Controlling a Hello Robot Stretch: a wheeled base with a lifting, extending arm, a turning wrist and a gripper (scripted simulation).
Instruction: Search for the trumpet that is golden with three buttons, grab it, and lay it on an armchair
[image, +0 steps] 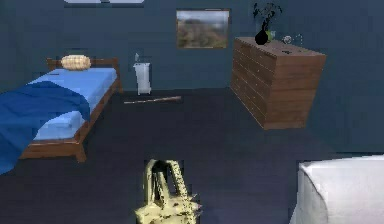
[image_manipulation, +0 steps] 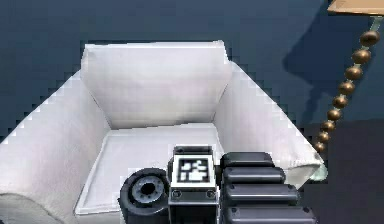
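A golden trumpet (image: 168, 195) shows at the forward view's bottom middle against the dark floor; I cannot tell whether it rests there or hangs above it. A white armchair (image: 340, 190) stands at that view's bottom right corner. In the arm side view the same white armchair (image_manipulation: 150, 100) faces me with its seat cushion bare. The arm's dark bar rises from the bottom edge with a white marked square, and the gripper (image_manipulation: 147, 195) sits left of it in front of the seat. Its far end is not clear, so I cannot tell whether it holds anything.
A bed (image: 50, 110) with a blue blanket lies at the forward view's left. A wooden dresser (image: 278, 80) with a black vase (image: 262, 35) stands at the right. A white bin (image: 143, 76) and a thin stick (image: 152, 99) are by the far wall. A beaded lamp stem (image_manipulation: 345, 90) stands beside the armchair.
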